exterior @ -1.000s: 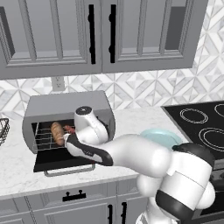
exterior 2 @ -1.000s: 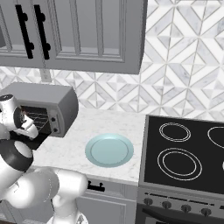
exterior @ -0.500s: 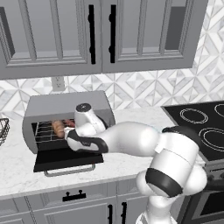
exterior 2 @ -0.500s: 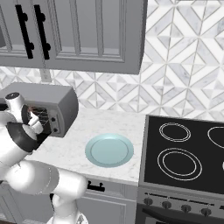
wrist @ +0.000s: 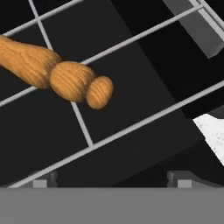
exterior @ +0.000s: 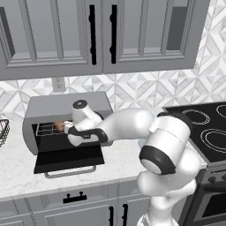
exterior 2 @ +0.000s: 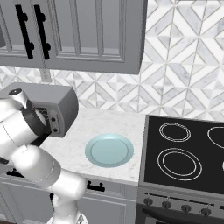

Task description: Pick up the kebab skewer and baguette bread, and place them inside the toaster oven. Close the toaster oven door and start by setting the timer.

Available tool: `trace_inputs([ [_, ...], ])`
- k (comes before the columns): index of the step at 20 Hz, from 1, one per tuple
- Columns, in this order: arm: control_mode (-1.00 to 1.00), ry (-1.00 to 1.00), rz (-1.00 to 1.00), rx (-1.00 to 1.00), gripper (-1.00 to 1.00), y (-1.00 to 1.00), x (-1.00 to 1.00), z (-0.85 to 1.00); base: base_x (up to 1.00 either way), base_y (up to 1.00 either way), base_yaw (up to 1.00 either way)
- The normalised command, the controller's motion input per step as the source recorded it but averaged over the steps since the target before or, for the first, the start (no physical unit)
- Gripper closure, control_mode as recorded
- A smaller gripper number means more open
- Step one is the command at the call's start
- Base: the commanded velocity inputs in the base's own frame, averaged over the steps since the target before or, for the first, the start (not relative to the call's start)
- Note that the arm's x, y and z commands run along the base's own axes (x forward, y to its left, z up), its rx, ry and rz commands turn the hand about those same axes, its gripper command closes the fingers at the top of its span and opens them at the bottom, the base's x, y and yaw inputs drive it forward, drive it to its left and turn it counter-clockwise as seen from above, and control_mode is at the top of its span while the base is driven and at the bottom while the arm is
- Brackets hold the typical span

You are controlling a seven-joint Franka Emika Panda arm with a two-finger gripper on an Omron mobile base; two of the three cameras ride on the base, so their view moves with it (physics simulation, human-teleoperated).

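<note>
In the left base view a white marble desk runs under grey wall cabinets, with a patterned tile wall behind and a black cooktop at the right. The toaster oven stands on the desk with the toaster oven door dropped flat towards the front. The arm reaches into the cavity, and the tool sits at its mouth. A small brown thing lies on the rack just beside it; too little shows to tell which food it is. A dark wire basket stands at the left edge.

In the right base view the toaster oven is seen from its knob side, the arm crossing in front of it. A pale blue plate lies on the desk between oven and cooktop.

In the hand view the wire rack crosses a dark interior. The rounded end of the baguette bread lies on the rack, its long axis running from upper left down to the right. The tool's finger tips stand wide apart with nothing between them.
</note>
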Motion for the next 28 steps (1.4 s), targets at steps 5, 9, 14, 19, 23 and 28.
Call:
trace_inputs([
  [5, -1.00, 0.00, -0.15, 0.00, -1.00, 0.04, 0.04, 0.00, 0.00, 0.00, 0.00],
  [9, -1.00, 0.00, -0.03, 0.00, -1.00, 0.01, -0.70, 0.02, 0.00, 0.00, 0.00],
  [14, -1.00, 0.00, 0.03, 0.01, -1.00, -0.04, -1.00, 0.24, 0.00, 0.00, 0.00],
  [19, -1.00, 0.02, 0.15, 0.04, -1.00, -0.04, -1.00, 0.19, 0.00, 0.00, 0.00],
  [23, -1.00, 0.07, 0.26, 0.04, -1.00, -0.12, -1.00, 0.01, 0.00, 0.00, 0.00],
  [28, -1.00, 0.15, 0.25, 0.01, -1.00, -0.03, -0.88, 0.00, 0.00, 0.00, 0.00],
])
